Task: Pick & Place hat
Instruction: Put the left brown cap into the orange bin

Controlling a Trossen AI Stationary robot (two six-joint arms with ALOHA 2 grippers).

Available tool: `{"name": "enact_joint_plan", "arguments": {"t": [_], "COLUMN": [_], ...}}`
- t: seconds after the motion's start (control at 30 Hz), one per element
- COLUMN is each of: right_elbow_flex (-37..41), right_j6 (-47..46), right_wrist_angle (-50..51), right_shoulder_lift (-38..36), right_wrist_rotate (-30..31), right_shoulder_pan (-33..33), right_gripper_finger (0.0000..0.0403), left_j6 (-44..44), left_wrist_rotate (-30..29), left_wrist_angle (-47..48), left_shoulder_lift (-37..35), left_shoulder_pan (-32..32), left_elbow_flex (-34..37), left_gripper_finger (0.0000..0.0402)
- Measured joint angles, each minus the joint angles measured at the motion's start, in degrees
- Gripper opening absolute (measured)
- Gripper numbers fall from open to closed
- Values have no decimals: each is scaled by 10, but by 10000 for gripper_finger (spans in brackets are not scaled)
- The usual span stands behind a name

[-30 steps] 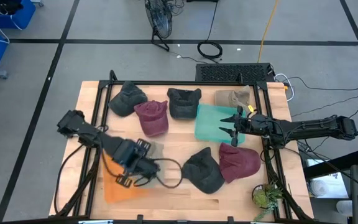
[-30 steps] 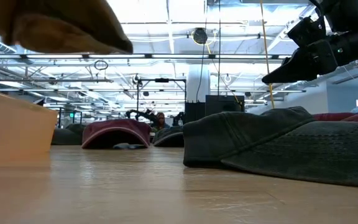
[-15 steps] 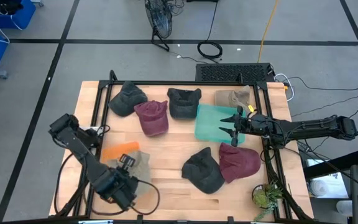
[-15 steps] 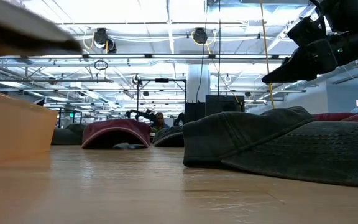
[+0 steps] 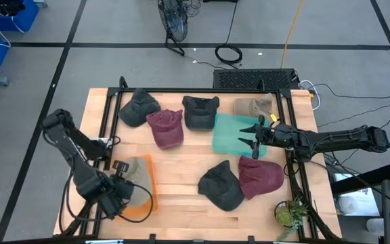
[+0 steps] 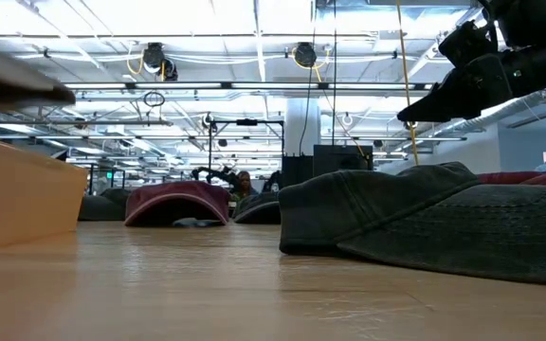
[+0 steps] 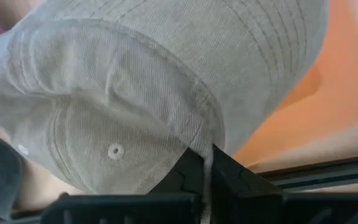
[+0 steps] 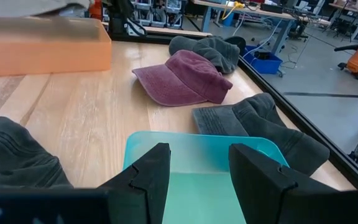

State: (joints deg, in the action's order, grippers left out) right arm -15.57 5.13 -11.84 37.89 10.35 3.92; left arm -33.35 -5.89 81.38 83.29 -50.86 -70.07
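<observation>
I am holding the beige hat (image 5: 135, 173) by its edge in my left gripper (image 5: 118, 196), fingers pinched tight, above the orange bin (image 5: 139, 203) at the table's near-left corner. My right gripper (image 5: 254, 136) is waiting over the teal tray (image 5: 229, 132), fingers spread.

Hat (image 5: 135, 170) over bin (image 5: 139, 200); tray (image 5: 230, 133) at table's right.

Beige hat (image 7: 166, 93) cut off by left wrist view's edges, orange bin (image 5: 141, 203) partly covered
</observation>
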Motion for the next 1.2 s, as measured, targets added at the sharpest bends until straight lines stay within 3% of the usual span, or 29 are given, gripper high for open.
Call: {"name": "enact_joint_plan", "arguments": {"t": [0.2,0.53,0.7,1.03,1.2], "right_elbow_flex": [0,1,1,1,1], "right_j6": [0,-2,-12,-12,-12], "right_wrist_angle": [6,22,33,35,35], "right_shoulder_lift": [0,0,0,0,0], "right_wrist_rotate": [0,1,1,1,1], "right_shoulder_pan": [0,0,0,0,0], "right_gripper_finger": [153,153,153,153,153], "left_j6": [54,123,137,138,116], "left_wrist_rotate": [-1,11,55,41,42], "left_wrist_angle": [-7,-59,-44,-52,-52], "left_shoulder_lift": [0,0,10,11,11], "left_shoulder_pan": [21,56,63,62,60], "left_elbow_flex": [46,51,51,51,51], "left_gripper_finger": [11,10,10,6,47]}}
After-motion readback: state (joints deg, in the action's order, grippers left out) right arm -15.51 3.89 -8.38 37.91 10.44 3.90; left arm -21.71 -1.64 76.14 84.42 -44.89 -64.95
